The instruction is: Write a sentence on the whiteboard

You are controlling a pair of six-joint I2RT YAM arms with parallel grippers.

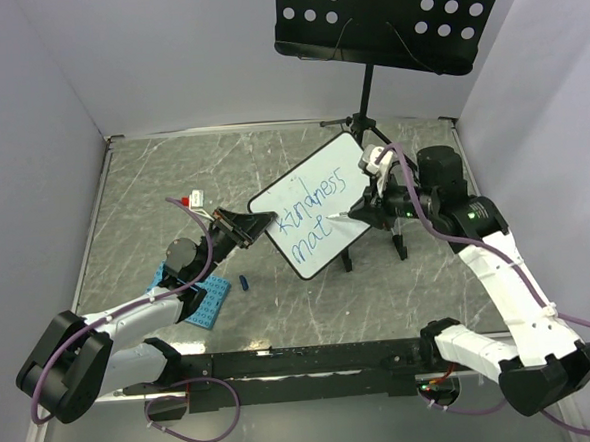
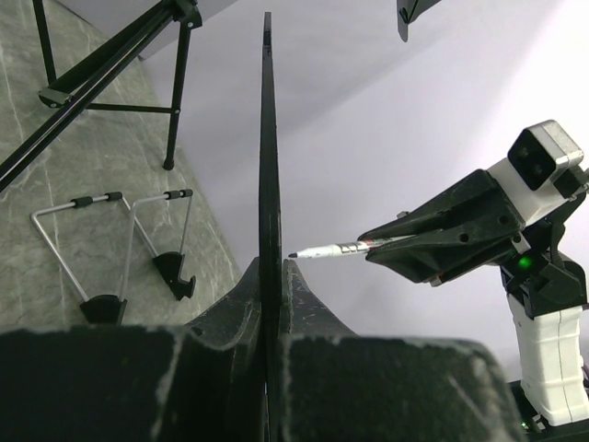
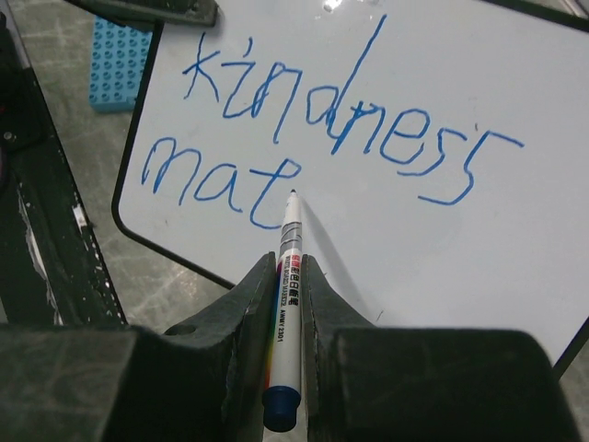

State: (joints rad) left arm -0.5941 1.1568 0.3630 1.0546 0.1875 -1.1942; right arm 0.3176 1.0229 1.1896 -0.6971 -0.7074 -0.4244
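The whiteboard (image 1: 323,194) is held tilted above the table, and my left gripper (image 1: 255,226) is shut on its left edge. In the left wrist view the whiteboard (image 2: 268,138) shows edge-on between my closed fingers (image 2: 313,304). The sentence (image 3: 350,120) in blue script reads "kindness" with "mat" below it. My right gripper (image 3: 290,267) is shut on a white marker (image 3: 287,276) whose tip sits just right of the "t". Seen from the left wrist, the marker (image 2: 336,248) ends a hair from the board's face; I cannot tell whether it touches.
A black perforated music-stand tray (image 1: 393,20) hangs over the back right on its tripod (image 2: 110,64). A blue studded plate (image 1: 205,302) and a small blue cap (image 1: 245,281) lie near the left arm. A wire easel (image 2: 110,249) stands on the table.
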